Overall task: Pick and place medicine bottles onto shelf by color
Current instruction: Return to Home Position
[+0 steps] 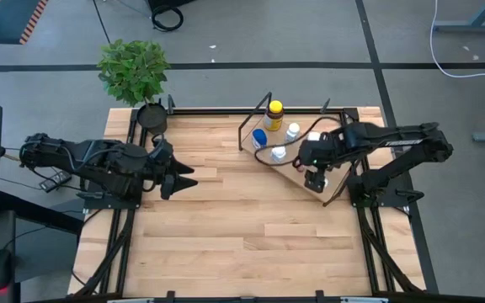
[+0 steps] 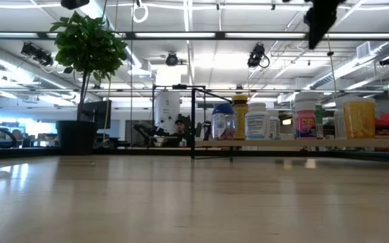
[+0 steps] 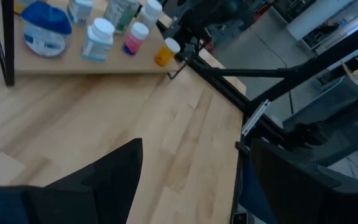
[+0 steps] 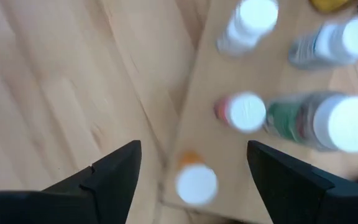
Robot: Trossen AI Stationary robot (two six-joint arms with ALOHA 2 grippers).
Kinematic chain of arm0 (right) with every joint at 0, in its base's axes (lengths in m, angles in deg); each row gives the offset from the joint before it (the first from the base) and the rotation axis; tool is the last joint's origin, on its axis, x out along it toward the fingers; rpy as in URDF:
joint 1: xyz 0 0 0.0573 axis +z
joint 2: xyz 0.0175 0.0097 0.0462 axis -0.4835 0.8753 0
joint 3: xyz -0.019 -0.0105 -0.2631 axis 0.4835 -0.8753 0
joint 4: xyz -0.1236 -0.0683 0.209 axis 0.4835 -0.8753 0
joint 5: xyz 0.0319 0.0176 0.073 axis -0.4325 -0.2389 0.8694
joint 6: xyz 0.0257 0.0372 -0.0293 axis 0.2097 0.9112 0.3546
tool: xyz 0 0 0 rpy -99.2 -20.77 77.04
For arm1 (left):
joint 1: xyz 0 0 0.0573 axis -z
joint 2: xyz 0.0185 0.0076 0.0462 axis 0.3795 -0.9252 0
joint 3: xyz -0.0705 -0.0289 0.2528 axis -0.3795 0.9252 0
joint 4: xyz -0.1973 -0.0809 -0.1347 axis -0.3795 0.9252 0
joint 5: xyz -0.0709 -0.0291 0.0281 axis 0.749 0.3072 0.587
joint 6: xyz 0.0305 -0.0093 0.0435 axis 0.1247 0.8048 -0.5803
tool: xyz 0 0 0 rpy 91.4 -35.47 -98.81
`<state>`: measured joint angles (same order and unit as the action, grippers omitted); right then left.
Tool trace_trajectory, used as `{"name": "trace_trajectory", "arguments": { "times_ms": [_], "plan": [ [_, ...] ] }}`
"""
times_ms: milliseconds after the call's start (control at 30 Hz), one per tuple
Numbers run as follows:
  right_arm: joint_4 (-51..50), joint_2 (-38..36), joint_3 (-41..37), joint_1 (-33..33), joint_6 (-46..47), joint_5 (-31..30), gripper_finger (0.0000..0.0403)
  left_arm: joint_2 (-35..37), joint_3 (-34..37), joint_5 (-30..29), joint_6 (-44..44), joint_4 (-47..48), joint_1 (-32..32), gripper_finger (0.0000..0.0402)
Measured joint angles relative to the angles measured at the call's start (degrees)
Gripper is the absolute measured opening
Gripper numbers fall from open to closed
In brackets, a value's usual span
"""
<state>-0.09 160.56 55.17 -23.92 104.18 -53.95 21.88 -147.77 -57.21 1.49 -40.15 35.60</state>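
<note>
The shelf (image 1: pixel 289 168), a light-wood board on a black wire frame, stands at the table's far right. Several medicine bottles stand upright on it: an amber one with a yellow cap (image 1: pixel 274 109), a blue-capped one (image 1: pixel 259 137) and white-capped ones (image 1: pixel 292 130). My right gripper (image 1: pixel 314 183) hangs open above the shelf's near end, pointing steeply down. Below it stand an orange white-capped bottle (image 4: pixel 196 182) at the board's corner and a pinkish one (image 4: pixel 244 112). My left gripper (image 1: pixel 180 177) is open above the table's left part, holding nothing.
A potted plant (image 1: pixel 135 71) in a black pot stands at the table's far left corner. Bare wooden tabletop (image 1: pixel 242 227) lies between the arms and toward the near edge. The shelf's black frame (image 1: pixel 251 122) rises at its far end.
</note>
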Motion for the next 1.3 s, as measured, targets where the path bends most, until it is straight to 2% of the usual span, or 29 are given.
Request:
{"name": "trace_trajectory", "arguments": {
  "times_ms": [200, 367, 567, 700, 933, 1100, 1200, 1300],
  "plan": [
    [3.1, 0.0, 6.0, 0.4, 8.9, -0.9, 0.0300, 0.0, 0.0, -1.7, -0.4, -2.6, 0.0, 0.0300],
    [4.9, 0.0, 8.0, 0.4, 9.8, -0.9, 0.0300, 0.0, 0.0, -4.4, -0.3, -3.7, 0.0, 0.0280],
    [15.1, 0.7, 8.3, 0.8, 11.2, -1.3, 0.0288, 0.0, 0.0, -5.5, 1.2, -7.4, 0.0, 0.0231],
    [18.3, 3.4, 6.2, 4.8, 10.8, -0.9, 0.0272, 0.0, 0.0, -5.5, 1.2, -10.5, 0.6, 0.0196],
    [23.0, 14.6, 1.7, 8.8, 9.0, -0.8, 0.0257, -0.6, 0.0, -5.5, 1.6, -11.5, 1.2, 0.0143],
    [24.3, 22.2, 1.7, 8.5, 9.7, 4.5, 0.0257, -1.2, 0.0, -5.4, 1.8, -11.3, 1.4, 0.0111],
    [25.4, 22.9, 1.6, 9.1, 9.2, 5.3, 0.0256, -1.1, 0.1, -5.2, 0.1, -11.3, 1.8, 0.0088],
    [28.2, 20.2, 1.6, 9.6, 9.2, 3.6, 0.0252, 0.4, 0.1, -5.5, -1.3, -11.0, 1.9, 0.0056]
  ]
}}
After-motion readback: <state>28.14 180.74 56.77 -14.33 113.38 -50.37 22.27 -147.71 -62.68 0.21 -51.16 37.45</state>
